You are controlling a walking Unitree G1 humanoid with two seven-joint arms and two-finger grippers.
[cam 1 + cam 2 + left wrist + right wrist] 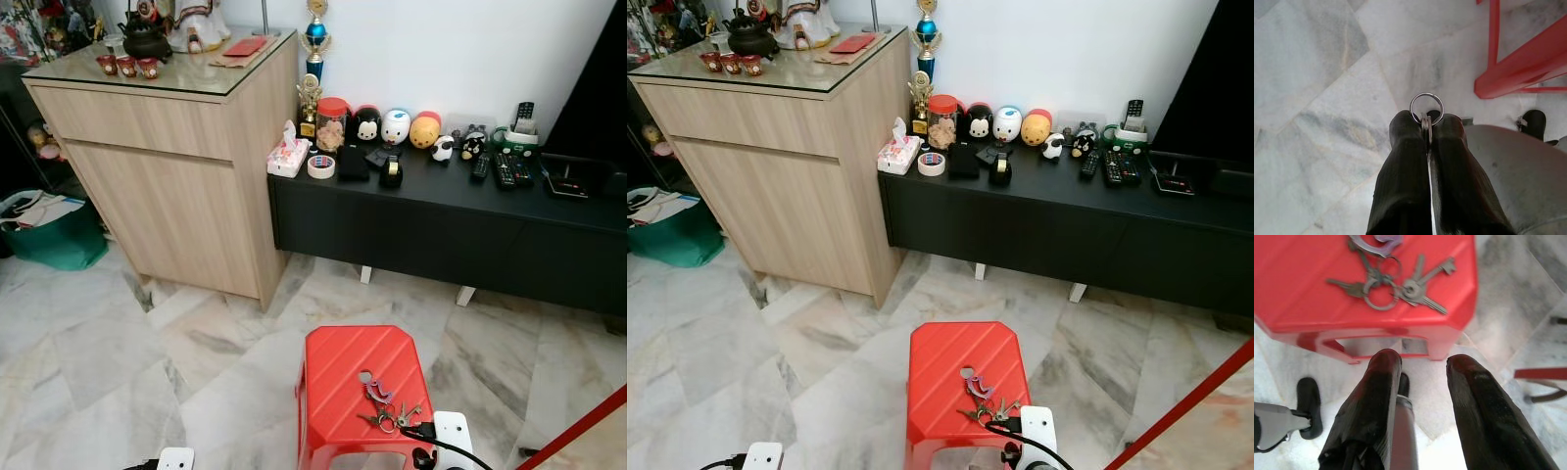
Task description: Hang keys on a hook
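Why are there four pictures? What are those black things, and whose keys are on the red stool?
A walking robot took all four. The two wide pictures come from the two eyes in its head, looking down at a red stool on the marble floor. A bunch of keys lies on top of the stool. Behind it stand a wooden cabinet and a long black sideboard with small toys and remote controls on it.

The other two pictures come from cameras on the robot's wrists. The black things are its fingers, two on each gripper. The left gripper has its fingers pressed together on a metal key ring, above the floor beside the stool. The right gripper has its fingers apart, holding nothing, close to the keys on the stool. I cannot tell whose keys they are.
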